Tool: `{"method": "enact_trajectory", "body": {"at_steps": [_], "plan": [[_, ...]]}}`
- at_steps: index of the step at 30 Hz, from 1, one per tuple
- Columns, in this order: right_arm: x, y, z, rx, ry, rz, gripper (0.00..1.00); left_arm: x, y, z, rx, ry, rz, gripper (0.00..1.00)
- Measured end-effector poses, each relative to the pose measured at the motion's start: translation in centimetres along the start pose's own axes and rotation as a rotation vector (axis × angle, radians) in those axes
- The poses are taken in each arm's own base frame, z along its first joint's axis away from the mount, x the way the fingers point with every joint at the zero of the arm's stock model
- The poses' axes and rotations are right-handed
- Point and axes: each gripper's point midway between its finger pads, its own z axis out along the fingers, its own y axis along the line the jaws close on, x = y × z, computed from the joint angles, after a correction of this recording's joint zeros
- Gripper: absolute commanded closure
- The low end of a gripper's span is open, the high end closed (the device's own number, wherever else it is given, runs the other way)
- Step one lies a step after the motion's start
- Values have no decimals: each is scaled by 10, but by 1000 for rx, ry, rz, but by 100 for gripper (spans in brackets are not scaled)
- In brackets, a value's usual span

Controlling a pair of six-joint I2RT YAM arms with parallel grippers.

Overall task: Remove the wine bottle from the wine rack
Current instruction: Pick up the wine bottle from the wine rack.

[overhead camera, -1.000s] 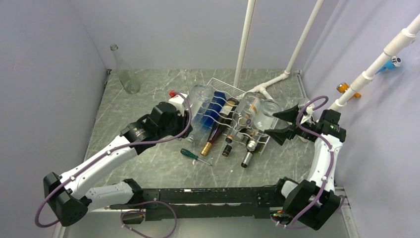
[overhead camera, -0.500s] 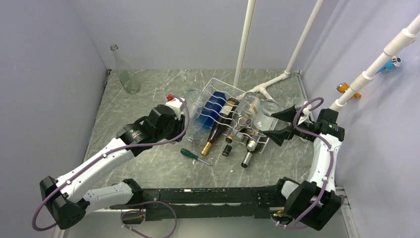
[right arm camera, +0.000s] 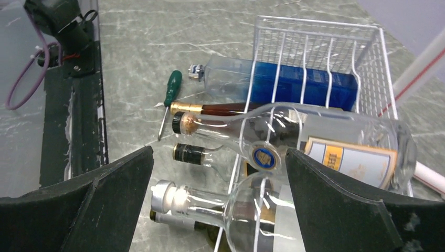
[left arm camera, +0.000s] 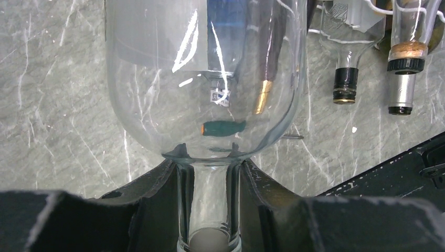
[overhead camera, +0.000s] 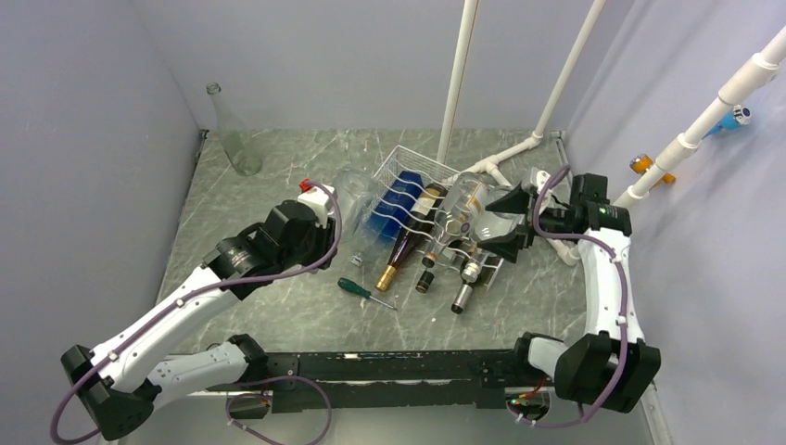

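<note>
Where your left gripper [left arm camera: 209,184] was: squeezed tight on the neck of the wine bottle [left arm camera: 204,79].
Wine bottle: it hung just beside the left edge of the wine rack [overhead camera: 405,159]; you could not tell if it touched the wires.
Right gripper [right arm camera: 219,163]: fingers wide apart, holding nothing, above the other bottles [right arm camera: 294,131].
Done: you had a good hold, and the bottle looked mostly out.
Left: you needed to carry it clear and put it on the table [overhead camera: 278,176].

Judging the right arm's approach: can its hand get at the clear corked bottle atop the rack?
Likely yes: the right hand is open above the corked bottle, and no other bottle on the wine rack covers it.
</note>
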Motion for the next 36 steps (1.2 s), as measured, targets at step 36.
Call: {"method": "enact_trajectory", "body": {"at_steps": [36], "plan": [[-65,36,223,-506,226,-240,0,33,15,-13,-36,97,-269,100]]}}
